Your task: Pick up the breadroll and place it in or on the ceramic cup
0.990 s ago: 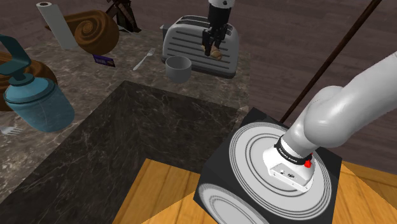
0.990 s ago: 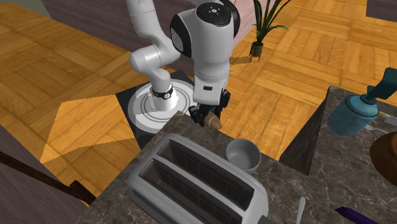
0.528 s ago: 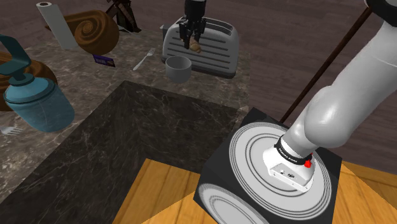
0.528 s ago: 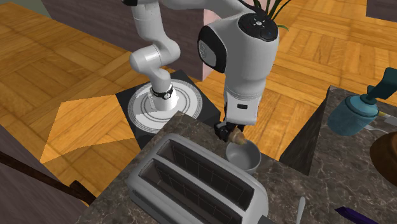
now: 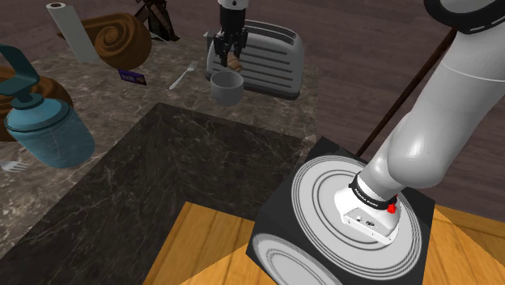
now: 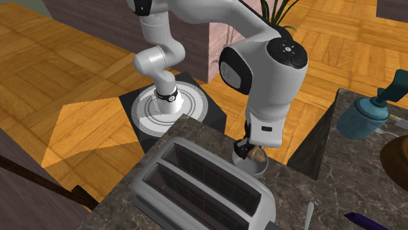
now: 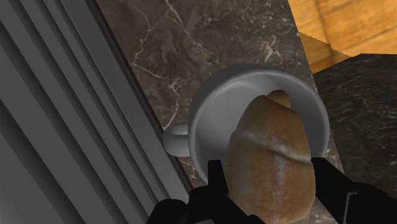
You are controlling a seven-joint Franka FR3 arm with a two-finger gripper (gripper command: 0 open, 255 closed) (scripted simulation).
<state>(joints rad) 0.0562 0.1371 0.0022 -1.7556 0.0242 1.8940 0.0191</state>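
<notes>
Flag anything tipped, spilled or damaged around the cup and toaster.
Nothing stands out. The grey cup stands upright on the marbled counter beside the toaster. The gripper clasps the bread roll over the cup's opening, and nothing is spilled.

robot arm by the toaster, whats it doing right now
The white arm has a brown bread roll clasped in its black gripper and holds it right over the opening of the grey cup. The cup stands upright on the dark marbled counter, close beside the grey toaster. The fingers are shut on the roll, so it has not been let go into the cup yet.
</notes>
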